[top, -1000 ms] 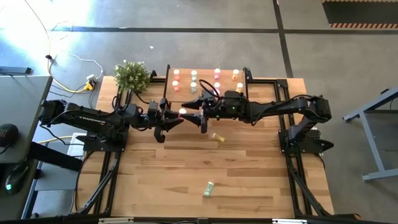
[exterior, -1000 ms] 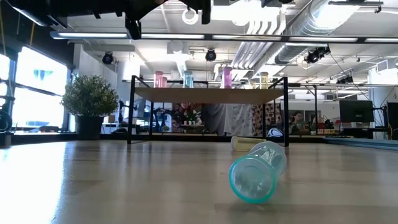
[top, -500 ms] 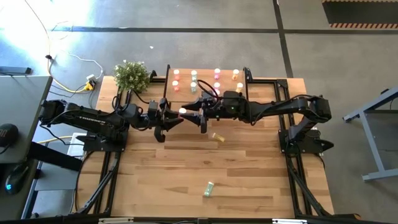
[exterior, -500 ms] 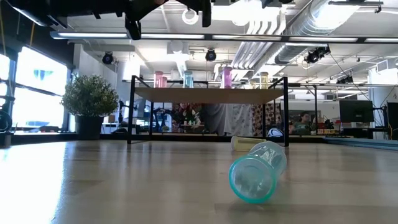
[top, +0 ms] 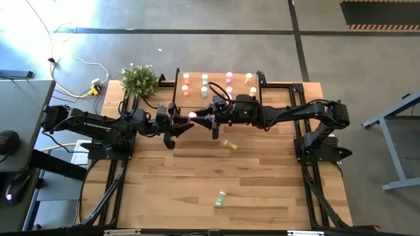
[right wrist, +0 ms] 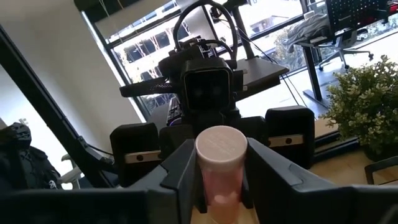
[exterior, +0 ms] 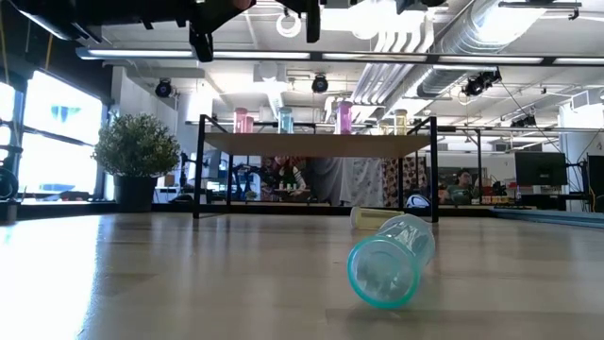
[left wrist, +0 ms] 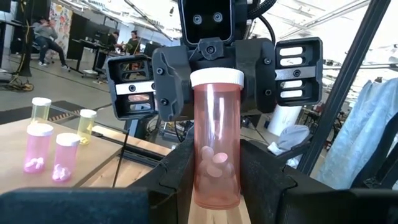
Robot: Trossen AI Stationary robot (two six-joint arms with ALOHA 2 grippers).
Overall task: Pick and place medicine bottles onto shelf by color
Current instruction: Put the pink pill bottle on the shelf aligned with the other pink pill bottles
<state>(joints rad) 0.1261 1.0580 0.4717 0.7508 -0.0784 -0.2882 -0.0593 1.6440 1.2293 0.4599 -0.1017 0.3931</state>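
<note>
A salmon-red medicine bottle (left wrist: 215, 149) with a white cap stands upright in the air between my two grippers, above the table's middle (top: 192, 117). My left gripper (top: 184, 122) comes from the table's left and is shut on its lower body. My right gripper (top: 199, 118) comes from the right and is shut on its cap end. The shelf (top: 257, 78) stands at the far edge with several pink, green, red and yellow bottles upright on its top. A yellow bottle (top: 230, 145) and a green bottle (top: 220, 198) lie on their sides on the table. My left gripper pinches the bottle's lower body (left wrist: 202, 177) between its two fingers, which reach in level from the table's left. The bottle stands upright, cap up, lifted clear of the table. My right gripper has its fingers (right wrist: 181, 167) on either side of the white cap (right wrist: 221, 148), level from the table's right. They appear to touch the cap's sides.
A potted plant (top: 138, 80) stands at the far left corner beside the shelf. In the low view the green bottle (exterior: 387, 260) lies close to the near edge, closed base toward the camera. The near half of the table holds only these two lying bottles.
My right gripper's fingers have drawn together around the bottle's cap end while both arms kept their places. The bottle has stayed upright in my left gripper.
</note>
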